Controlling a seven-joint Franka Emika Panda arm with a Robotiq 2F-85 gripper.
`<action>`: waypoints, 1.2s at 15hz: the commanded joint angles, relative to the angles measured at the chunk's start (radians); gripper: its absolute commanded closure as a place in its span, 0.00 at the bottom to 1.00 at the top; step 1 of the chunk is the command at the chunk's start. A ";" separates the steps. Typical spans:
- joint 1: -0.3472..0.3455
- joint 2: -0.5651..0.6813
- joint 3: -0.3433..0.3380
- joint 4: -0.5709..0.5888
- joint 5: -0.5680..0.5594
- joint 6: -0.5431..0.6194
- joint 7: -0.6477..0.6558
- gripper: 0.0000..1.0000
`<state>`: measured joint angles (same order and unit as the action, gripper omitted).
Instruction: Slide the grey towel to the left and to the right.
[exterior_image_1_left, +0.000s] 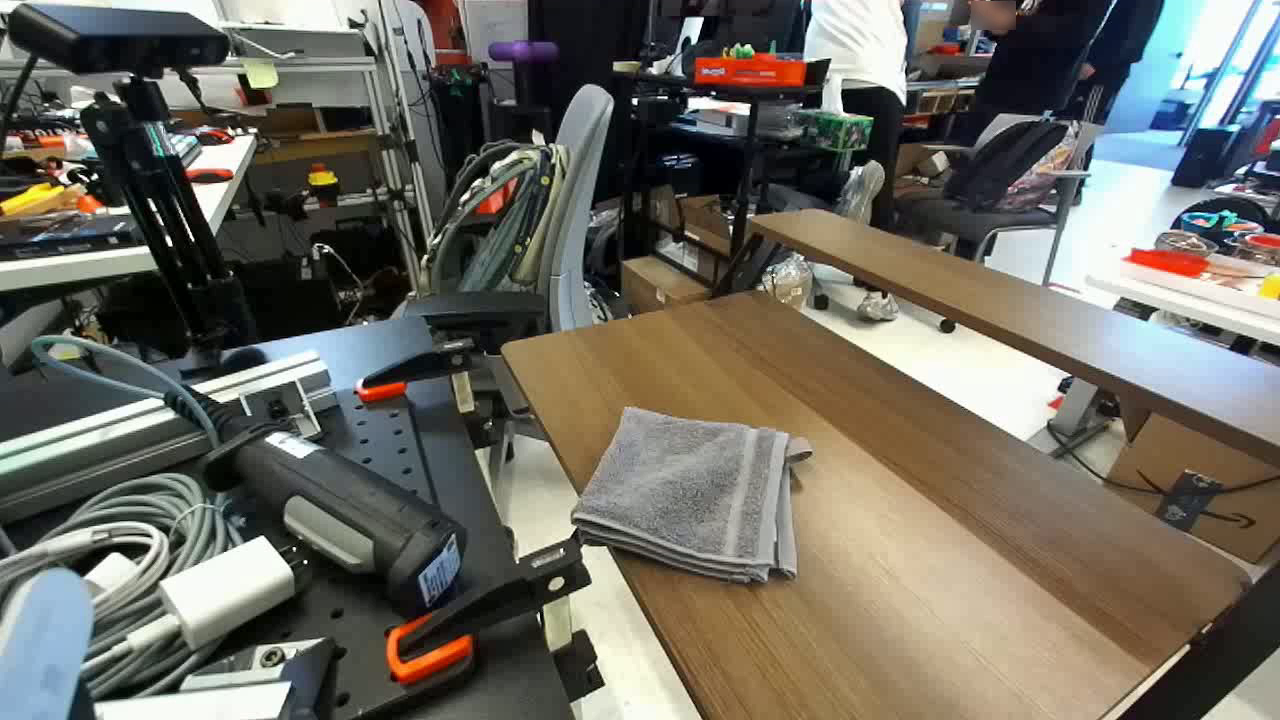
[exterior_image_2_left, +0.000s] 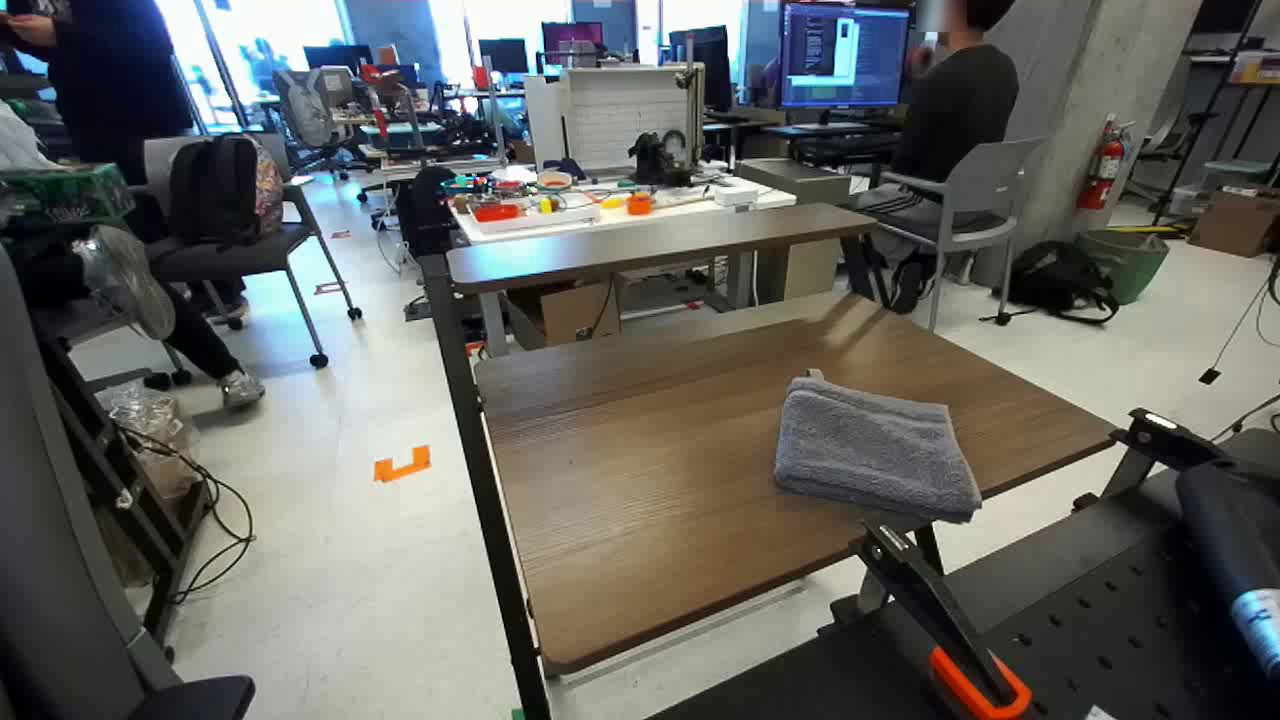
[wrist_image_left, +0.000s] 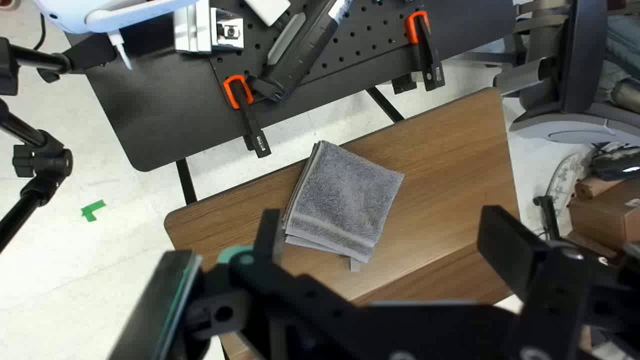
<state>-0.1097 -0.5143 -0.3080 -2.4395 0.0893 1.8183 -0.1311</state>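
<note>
The grey towel (exterior_image_1_left: 685, 495) lies folded in a layered square on the brown wooden tabletop (exterior_image_1_left: 900, 560), with one corner slightly past its edge facing the black bench. It also shows in an exterior view (exterior_image_2_left: 875, 448) on the right part of the tabletop. In the wrist view the towel (wrist_image_left: 345, 197) lies flat, its small tag pointing down in the picture. My gripper (wrist_image_left: 384, 225) is open, its two dark fingers wide apart with nothing between them. It looks down from well above the towel and does not touch it. The gripper does not show in either exterior view.
A black perforated bench (wrist_image_left: 165, 115) stands beside the table across a narrow gap. Black clamps with orange handles (exterior_image_1_left: 430, 650) stick out toward the table. A handheld black tool (exterior_image_1_left: 340, 510) and cables lie on the bench. A raised wooden shelf (exterior_image_2_left: 660, 240) runs along the far side.
</note>
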 joint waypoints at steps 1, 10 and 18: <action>-0.031 0.005 0.026 0.002 0.013 -0.002 -0.013 0.00; -0.028 0.022 0.034 -0.005 0.034 0.041 0.014 0.00; 0.032 0.304 0.204 -0.050 -0.012 0.378 0.154 0.00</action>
<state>-0.0899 -0.3505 -0.1663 -2.4999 0.1047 2.0924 -0.0413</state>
